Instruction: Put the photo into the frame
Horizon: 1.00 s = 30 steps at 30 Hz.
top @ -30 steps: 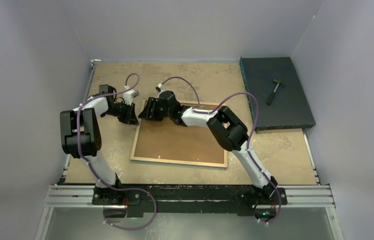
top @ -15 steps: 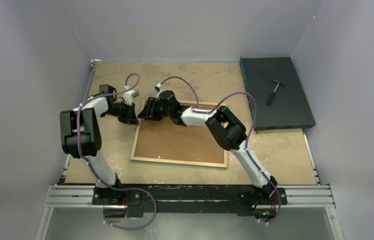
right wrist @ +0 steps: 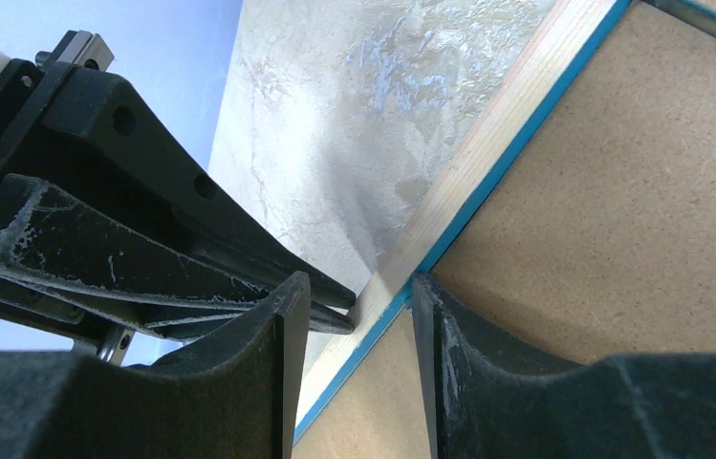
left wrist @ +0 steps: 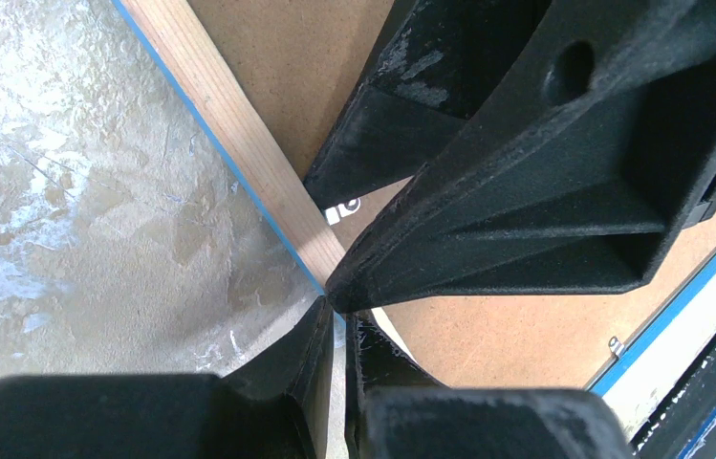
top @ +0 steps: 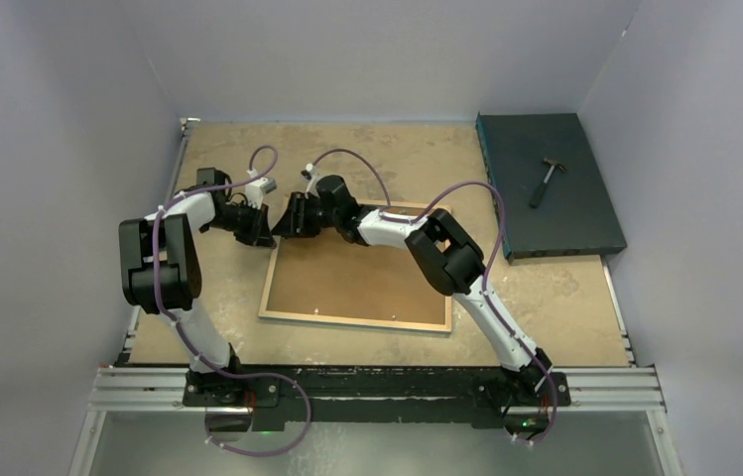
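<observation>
**Meeting at the frame's corner**

The sandy table [top: 565, 288] is carrying the frame [top: 347, 320] at its middle, lying back-up with pale wood rails around a brown backing board [top: 367, 283]. At the frame's 11 o'clock corner, the right gripper [right wrist: 358, 287] is standing part-open, straddling the wooden rail. The left gripper [left wrist: 339, 320] is pointing its closed fingertips at the rail's outer edge.

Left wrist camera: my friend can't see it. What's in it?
The left gripper, shut, has its tips at the pale wooden edge of the frame, which lies back-up on a beige table. The right gripper reaches in from the upper right over the brown backing board.
</observation>
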Motion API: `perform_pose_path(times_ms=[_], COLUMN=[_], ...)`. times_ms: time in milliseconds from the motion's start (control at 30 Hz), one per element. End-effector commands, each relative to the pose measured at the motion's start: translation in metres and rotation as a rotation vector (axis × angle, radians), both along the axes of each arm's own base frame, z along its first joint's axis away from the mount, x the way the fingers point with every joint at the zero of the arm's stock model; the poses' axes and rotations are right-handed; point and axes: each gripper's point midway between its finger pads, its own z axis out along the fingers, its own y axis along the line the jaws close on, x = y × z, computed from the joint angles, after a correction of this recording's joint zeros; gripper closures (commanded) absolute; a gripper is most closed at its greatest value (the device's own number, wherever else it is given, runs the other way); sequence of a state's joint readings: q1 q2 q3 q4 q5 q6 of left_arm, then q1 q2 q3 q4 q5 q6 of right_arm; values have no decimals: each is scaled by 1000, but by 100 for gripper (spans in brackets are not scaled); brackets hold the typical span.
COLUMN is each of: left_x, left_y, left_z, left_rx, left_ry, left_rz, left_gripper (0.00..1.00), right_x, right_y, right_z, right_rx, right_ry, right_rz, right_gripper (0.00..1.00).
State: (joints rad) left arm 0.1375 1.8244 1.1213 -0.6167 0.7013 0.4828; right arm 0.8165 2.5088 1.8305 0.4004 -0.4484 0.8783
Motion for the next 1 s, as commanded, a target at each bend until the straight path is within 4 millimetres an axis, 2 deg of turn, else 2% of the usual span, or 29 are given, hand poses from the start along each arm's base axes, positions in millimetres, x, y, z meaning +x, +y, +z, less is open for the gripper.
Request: perform_pose_path(times_ms=[0, 133, 333, 400, 467, 600, 667, 733, 800, 833, 867, 967], left_x=[-23, -23, -22, -21, -20, -12, -9, -8, -9, -11, -15, -23], left_y=[-4, -4, -1, 1, 5, 17, 24, 30, 33, 33, 33, 32], left_z=[-20, -18, -12, -10, -6, 8, 13, 13, 11, 9, 6, 1], left_rx=[10, 11, 28, 31, 34, 48, 61, 94, 119, 124, 128, 166], left_ry=[81, 79, 66, 63, 61, 34, 22, 6, -7, -8, -6, -25], left_rz=[-42, -43, -40, -35, -28, -8, -1, 2, 2, -1, -2, -27], left_gripper=[100, 100, 100, 100, 100, 100, 99, 99, 99, 99, 99, 98], right_x=[-25, -22, -32, -35, -38, -5, 16, 32, 43, 44, 40, 31], right_y=[11, 18, 24, 24, 23, 1, -26, -64, -113, -141, -172, -262], right_z=[2, 15, 27, 36, 52, 111, 138, 154, 151, 160, 138, 104], right_rx=[-8, 22, 46, 57, 64, 60, 36, 9, -68, -97, -166, -323], right_ry=[-17, -53, -63, -79, -100, -226, -266, -273, -251, -253, -209, -122], right_rz=[105, 126, 182, 198, 223, 136, 59, -29, -160, -231, -297, -503], right_gripper=[54, 53, 50, 47, 40, 23, 14, 2, 1, 1, 1, 1])
